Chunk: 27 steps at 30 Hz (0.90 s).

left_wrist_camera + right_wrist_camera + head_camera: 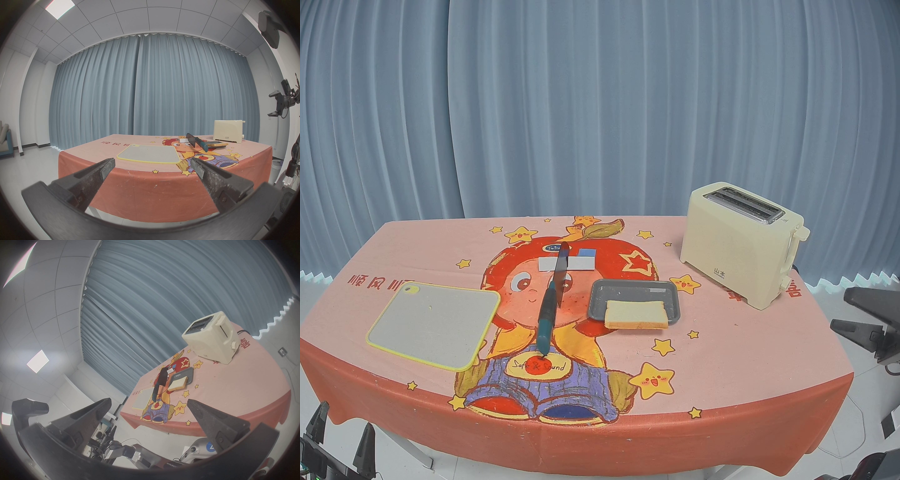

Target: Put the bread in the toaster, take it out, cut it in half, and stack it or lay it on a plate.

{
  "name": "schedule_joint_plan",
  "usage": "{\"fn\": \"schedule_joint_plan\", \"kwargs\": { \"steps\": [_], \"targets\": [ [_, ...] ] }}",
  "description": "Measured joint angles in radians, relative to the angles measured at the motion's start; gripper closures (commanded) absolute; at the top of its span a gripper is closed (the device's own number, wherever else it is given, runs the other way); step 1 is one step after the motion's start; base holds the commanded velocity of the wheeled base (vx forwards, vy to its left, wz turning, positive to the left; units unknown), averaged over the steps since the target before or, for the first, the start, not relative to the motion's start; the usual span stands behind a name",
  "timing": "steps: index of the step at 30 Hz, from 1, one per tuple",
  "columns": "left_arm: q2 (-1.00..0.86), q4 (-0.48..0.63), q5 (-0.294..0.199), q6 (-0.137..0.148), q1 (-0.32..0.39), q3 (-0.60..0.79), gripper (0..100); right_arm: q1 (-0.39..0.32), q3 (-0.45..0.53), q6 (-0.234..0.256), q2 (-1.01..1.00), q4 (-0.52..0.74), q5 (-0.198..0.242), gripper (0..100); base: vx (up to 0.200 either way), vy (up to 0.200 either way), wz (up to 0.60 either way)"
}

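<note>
The table (pixel 737 369), draped in a cartoon-print cloth, holds everything. Clock positions are taken from its centre in the head view. The toaster (pixel 740 244) stands at 2 o'clock, and the inside of its slots cannot be made out. The cutting board (pixel 434 324) lies at 9 o'clock. The grey tray (pixel 631 292) sits at 3 o'clock, just beside the knife (pixel 550 306), whose blade points to 12. The bread (pixel 636 314) lies across the tray's 6 o'clock rim. The left gripper (pixel 152 163) and right gripper (pixel 148 402) are off the table, jaws spread wide and holding nothing.
</note>
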Motion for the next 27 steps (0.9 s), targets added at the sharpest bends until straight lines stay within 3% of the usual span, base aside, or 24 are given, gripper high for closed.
{"fn": "schedule_joint_plan", "kwargs": {
  "steps": [9,19,27],
  "targets": [
    [0.0,0.0,0.0,0.0,0.0,0.0,0,0.033,0.011,0.064,0.049,-0.01,-0.001,0,0.0,0.0,0.0],
    [0.0,0.0,0.0,0.0,0.0,0.0,0,0.133,0.007,0.175,0.089,-0.015,-0.002,0,0.0,0.0,0.0],
    [0.0,0.0,0.0,0.0,0.0,0.0,0,0.201,0.02,0.291,0.13,-0.155,-0.003,0,0.0,0.0,0.0]
  ]
}}
